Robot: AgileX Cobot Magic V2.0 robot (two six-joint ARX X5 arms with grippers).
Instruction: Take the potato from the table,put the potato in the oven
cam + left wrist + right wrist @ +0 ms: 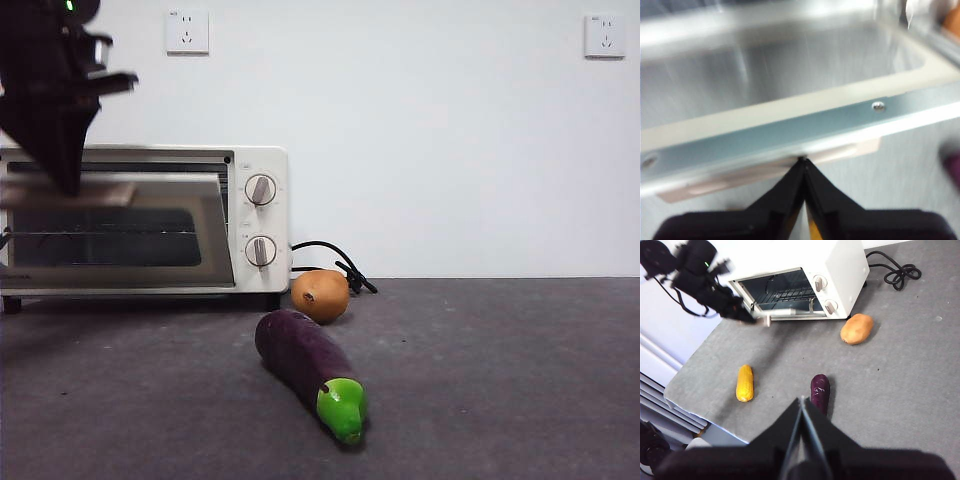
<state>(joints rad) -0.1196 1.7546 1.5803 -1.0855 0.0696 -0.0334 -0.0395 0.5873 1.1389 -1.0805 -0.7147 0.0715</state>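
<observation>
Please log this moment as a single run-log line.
left hand: shut at oven door handle, door partly open | right hand: shut, waiting above table | potato: on table, untouched

no readable text, labels or numbers

A plain lab-like test room: bare white wall point(450, 140) with sockets point(187, 32), grey table point(500, 380), toy-like vegetables.
</observation>
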